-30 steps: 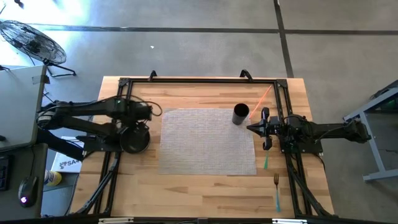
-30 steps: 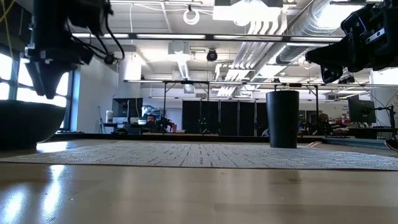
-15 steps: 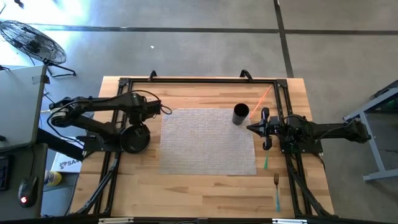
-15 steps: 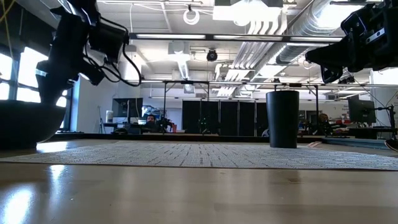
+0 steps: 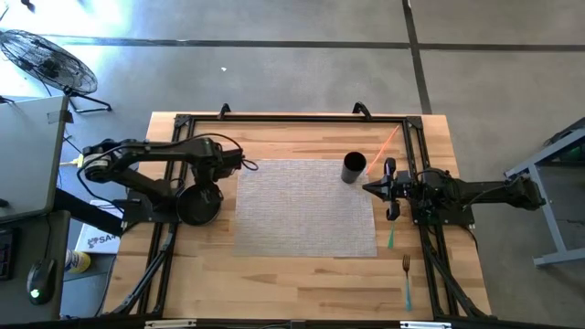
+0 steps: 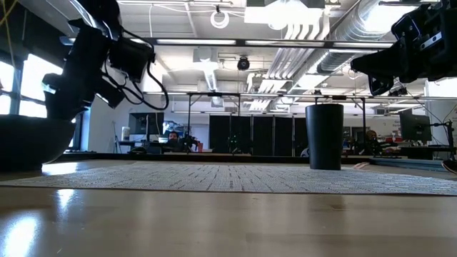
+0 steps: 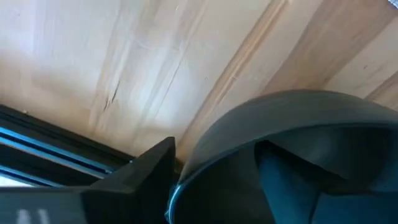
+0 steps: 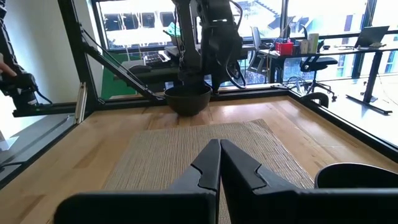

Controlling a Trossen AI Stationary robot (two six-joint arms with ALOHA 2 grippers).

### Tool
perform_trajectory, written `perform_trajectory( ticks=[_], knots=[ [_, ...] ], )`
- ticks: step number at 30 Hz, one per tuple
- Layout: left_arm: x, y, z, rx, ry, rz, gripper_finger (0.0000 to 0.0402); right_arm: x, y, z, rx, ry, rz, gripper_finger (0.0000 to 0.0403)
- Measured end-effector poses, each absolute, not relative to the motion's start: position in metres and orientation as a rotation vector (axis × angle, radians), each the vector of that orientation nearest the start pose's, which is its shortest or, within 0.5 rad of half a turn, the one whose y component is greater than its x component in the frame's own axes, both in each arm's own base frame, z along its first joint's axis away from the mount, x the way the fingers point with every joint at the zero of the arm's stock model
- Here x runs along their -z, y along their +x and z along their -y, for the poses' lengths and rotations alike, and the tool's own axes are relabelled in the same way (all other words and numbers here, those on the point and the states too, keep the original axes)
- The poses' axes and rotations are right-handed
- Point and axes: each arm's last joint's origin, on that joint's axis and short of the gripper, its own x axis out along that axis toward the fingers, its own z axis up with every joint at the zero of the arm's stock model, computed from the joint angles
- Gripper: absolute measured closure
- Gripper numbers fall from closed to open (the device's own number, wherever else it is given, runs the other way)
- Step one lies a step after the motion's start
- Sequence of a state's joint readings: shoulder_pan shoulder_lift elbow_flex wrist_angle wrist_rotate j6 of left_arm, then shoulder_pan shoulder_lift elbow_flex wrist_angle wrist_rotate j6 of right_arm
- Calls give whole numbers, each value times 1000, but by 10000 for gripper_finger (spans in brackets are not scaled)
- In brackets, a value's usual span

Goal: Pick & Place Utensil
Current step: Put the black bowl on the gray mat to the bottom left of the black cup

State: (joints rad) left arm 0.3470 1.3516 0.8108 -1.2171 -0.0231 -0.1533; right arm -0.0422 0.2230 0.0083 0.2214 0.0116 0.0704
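A black bowl (image 5: pixel 198 203) stands on the wood left of the woven mat (image 5: pixel 306 208). My left gripper (image 5: pixel 203 183) hangs tilted over the bowl's far rim and is open. In the left wrist view one finger (image 7: pixel 144 177) is outside the rim (image 7: pixel 205 149) and the other (image 7: pixel 292 180) is inside. A black cup (image 5: pixel 354 167) stands on the mat's far right corner. An orange utensil (image 5: pixel 388 142), a green one (image 5: pixel 390 239) and a teal-handled fork (image 5: pixel 406 279) lie on the wood at the right. My right gripper (image 5: pixel 367 188) hovers shut near the cup. My left gripper has its fingers on either side of the bowl's far rim (image 7: pixel 205 149), coming from above at a slant. I cannot tell whether either finger touches the rim. The bowl rests on the table.
A black frame (image 5: pixel 292 117) runs around the table's far and side edges. The mat's middle lies bare between the two arms. Beyond the table are a fan (image 5: pixel 46 59) on the floor and office desks (image 8: pixel 348 56).
My left arm's wrist has swung toward the table's right and the gripper has tipped from upright to slanting. Its fingertips have stayed over the bowl. The bowl has stayed in place.
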Motion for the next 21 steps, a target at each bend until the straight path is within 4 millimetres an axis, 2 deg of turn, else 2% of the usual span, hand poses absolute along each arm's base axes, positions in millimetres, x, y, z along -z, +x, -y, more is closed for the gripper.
perform_trajectory(
  ticks=[6, 17, 21],
  knots=[
    [-190, 180, -64, -358, -422, -1674, 226, -169, 111, 5, 54, 70, 9, 401],
    [-189, 184, -64, -300, -440, -1624, 238, -169, 111, 5, 54, 70, 9, 396],
    [-190, 184, -64, -278, -450, -1622, 256, -169, 111, 5, 54, 70, 9, 396]
  ],
)
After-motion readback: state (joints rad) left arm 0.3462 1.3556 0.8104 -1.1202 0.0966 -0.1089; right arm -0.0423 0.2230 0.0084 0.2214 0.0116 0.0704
